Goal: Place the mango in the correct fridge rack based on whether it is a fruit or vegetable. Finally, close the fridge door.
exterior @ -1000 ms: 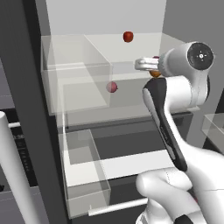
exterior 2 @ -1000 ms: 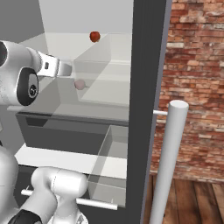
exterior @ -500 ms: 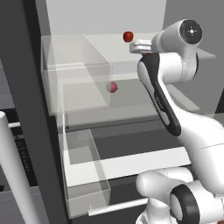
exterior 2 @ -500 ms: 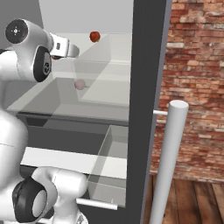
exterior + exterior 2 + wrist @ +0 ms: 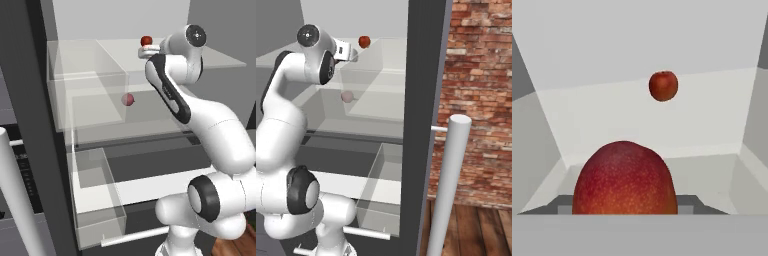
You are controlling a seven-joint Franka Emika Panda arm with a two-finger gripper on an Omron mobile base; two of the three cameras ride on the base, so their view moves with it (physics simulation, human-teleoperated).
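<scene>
I have the mango (image 5: 625, 179) filling the lower middle of the hand view, sitting right at the gripper (image 5: 148, 49) and evidently clamped between its jaws, though the fingertips themselves are hidden behind the fruit. In the left base view the hand is up at the top fridge rack (image 5: 220, 60), with the small red fruit (image 5: 146, 40) just beyond it at about 9 o'clock from the wrist; from the hand camera that same fruit sits at 1 o'clock above the mango, further back on the shelf. A pinkish-red ball (image 5: 128, 99) sits one level lower, behind the clear drawer (image 5: 89, 85).

My worry is the release: the mango is rounded, so if I let go while it hangs above the glass it could roll toward the shelf edge or bump the red fruit. Pushing deeper risks knocking that fruit too. The fridge door (image 5: 423, 115) stands wide open at 3 o'clock in the right base view, and the arm must clear it before closing
</scene>
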